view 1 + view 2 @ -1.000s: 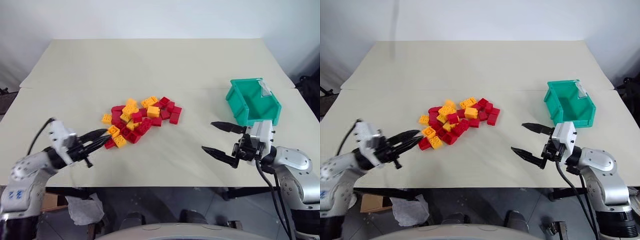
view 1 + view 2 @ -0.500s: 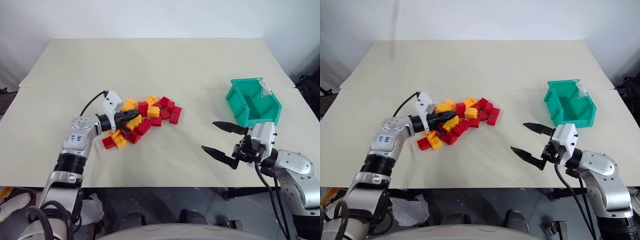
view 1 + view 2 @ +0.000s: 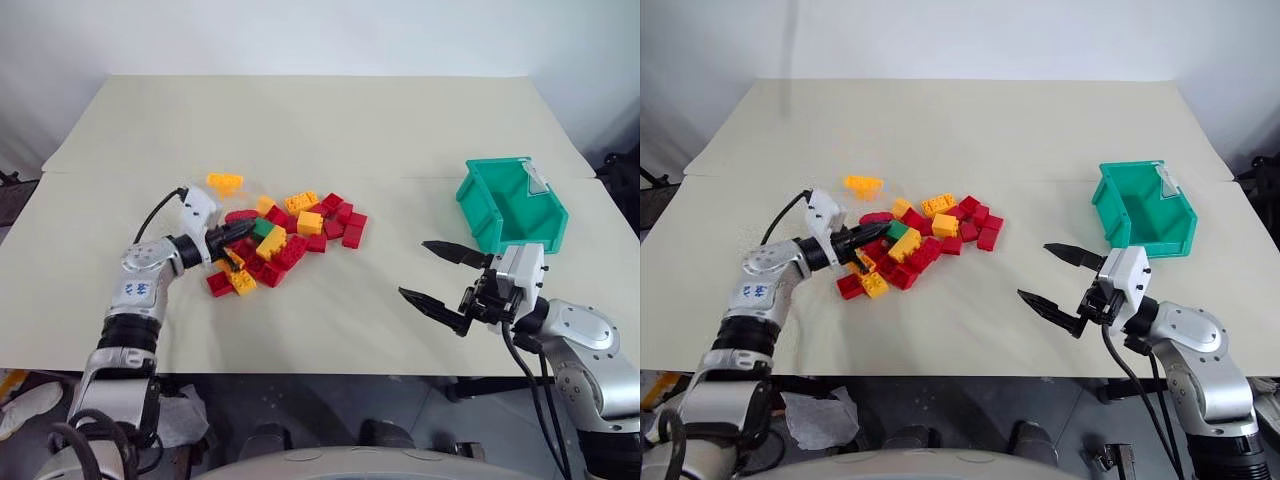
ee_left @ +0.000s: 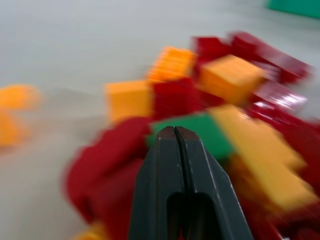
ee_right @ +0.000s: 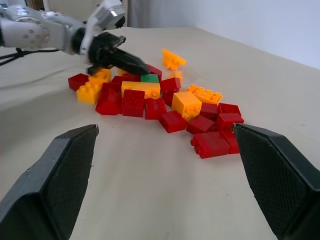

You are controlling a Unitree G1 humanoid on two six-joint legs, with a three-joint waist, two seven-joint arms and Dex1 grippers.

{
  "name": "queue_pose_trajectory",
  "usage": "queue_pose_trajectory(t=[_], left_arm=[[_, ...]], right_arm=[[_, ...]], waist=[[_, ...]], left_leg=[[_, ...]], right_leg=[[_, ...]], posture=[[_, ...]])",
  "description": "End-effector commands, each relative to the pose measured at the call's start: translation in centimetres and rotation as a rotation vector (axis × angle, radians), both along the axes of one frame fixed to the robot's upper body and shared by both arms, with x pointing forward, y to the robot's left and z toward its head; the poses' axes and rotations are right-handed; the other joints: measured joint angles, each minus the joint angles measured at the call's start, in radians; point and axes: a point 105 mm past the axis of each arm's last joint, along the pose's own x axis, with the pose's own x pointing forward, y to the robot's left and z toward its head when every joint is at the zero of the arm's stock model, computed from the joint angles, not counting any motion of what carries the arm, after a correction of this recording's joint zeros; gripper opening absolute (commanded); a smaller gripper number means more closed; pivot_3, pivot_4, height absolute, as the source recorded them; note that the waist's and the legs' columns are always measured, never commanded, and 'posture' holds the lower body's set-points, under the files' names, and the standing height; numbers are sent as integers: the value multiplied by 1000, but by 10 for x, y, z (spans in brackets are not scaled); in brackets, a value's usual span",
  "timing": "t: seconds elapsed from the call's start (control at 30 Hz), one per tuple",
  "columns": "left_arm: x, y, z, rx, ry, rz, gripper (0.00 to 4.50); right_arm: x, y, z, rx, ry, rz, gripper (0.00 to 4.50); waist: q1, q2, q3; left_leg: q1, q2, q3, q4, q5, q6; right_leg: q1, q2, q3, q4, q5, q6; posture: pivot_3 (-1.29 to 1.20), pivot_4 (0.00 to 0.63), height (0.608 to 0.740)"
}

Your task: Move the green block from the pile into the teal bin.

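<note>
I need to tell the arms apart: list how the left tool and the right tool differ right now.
1. The left tool is shut, fingers pressed together; the right tool stands wide open.
2. The left tool has its tips in the pile, right at the green block; the right tool hangs over bare table, apart from the bricks and short of the teal bin.

Shared: both have two black fingers, and neither holds anything.

Your pile [image 3: 285,236] lies on the table [image 3: 320,130] at eleven o'clock; the bin [image 3: 512,203] sits well apart at one o'clock.
</note>
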Motion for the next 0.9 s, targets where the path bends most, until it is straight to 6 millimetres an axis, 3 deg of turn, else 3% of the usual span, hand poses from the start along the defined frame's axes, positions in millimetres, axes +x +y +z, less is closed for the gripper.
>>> queue_pose_trajectory(t=[0.03, 0.2, 0.37, 0.47, 0.6, 0.7, 0.9], left_arm=[[-21, -17, 5, 78, -9, -161, 16], [-28, -27, -10, 136, 69, -212, 16], [-24, -45, -4, 53, 53, -229, 16], [-28, -45, 4, -6, 50, -244, 16], [-33, -18, 17, -44, -3, -198, 16], [-44, 13, 31, -64, -65, -155, 534], [-70, 77, 34, -40, -84, 13, 2338]], right_arm=[[-4, 3, 10, 5, -56, 11, 4500], [-3, 4, 11, 9, -58, 10, 4500], [-2, 5, 12, 13, -63, 11, 4500], [-1, 5, 12, 14, -66, 10, 4500], [0, 6, 13, 15, -67, 17, 4500], [1, 7, 13, 15, -65, 25, 4500], [2, 11, 14, 12, -63, 52, 4500]], waist=[[2, 0, 0], [3, 0, 0], [4, 0, 0], [2, 0, 0], [-8, 0, 0], [-19, 0, 0], [-23, 0, 0]], left_leg=[[0, 0, 0, 0, 0, 0], [0, 0, 0, 1, 0, 0], [0, 0, 0, 3, 0, 0], [-1, 0, 0, 4, 0, 0], [0, 0, 0, 4, 0, 0], [0, 1, 0, 3, 0, 0], [0, 1, -1, 3, 0, 0]], right_leg=[[0, 0, 0, 0, 0, 0], [0, 0, 0, 0, 0, 0], [1, 0, 1, 1, 0, 0], [1, 0, 1, 1, 0, 0], [1, 0, 1, 2, 0, 0], [1, 0, 1, 2, 0, 0], [1, 0, 1, 2, 0, 0]], posture=[[0, 150, 740], [0, 150, 740], [0, 150, 740], [0, 150, 740], [0, 150, 740], [0, 150, 740], [0, 150, 740]])
